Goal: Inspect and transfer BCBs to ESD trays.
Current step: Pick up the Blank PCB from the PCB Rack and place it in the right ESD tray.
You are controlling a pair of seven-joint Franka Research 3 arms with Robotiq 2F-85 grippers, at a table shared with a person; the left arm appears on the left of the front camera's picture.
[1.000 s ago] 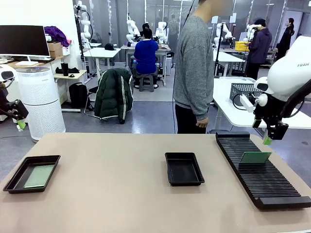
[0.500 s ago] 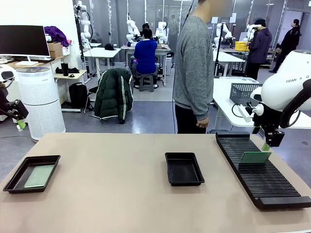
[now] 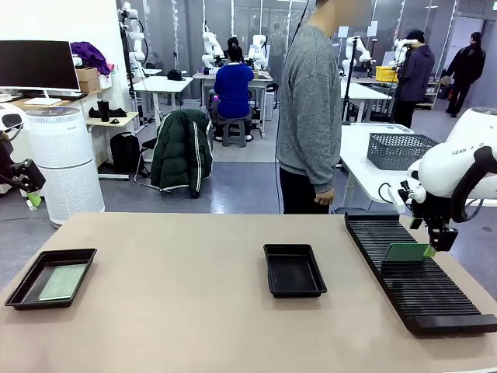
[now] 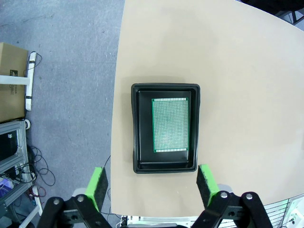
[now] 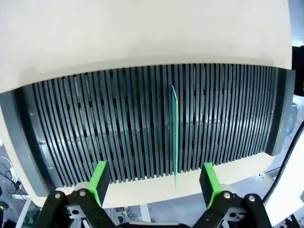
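One BCB [image 3: 63, 282] lies flat in the left ESD tray [image 3: 23, 289] near the table's left edge. From above, that BCB [image 4: 170, 124] lies in its tray [image 4: 140, 128], with my left gripper [image 4: 152, 185] open high over the tray's near end. Off the table's left edge, the left gripper [image 3: 31, 200] hangs in the air. The middle ESD tray [image 3: 294, 270] holds nothing. Another BCB [image 3: 406, 252] stands upright in the slotted rack [image 3: 423, 291]. My right gripper [image 3: 429, 249] is open at that board's right end. The board [image 5: 175, 133] shows edge-on between the open fingers [image 5: 99, 179].
A person in a grey sweater [image 3: 311, 101] stands at the table's far side, hand hanging at the hip. A grey mesh basket [image 3: 400, 150] sits on a white table behind the rack. The long rack [image 5: 95, 128] spans the table's right side.
My right gripper has come down to the standing board's right end. The left arm, the trays and the boards have not moved.
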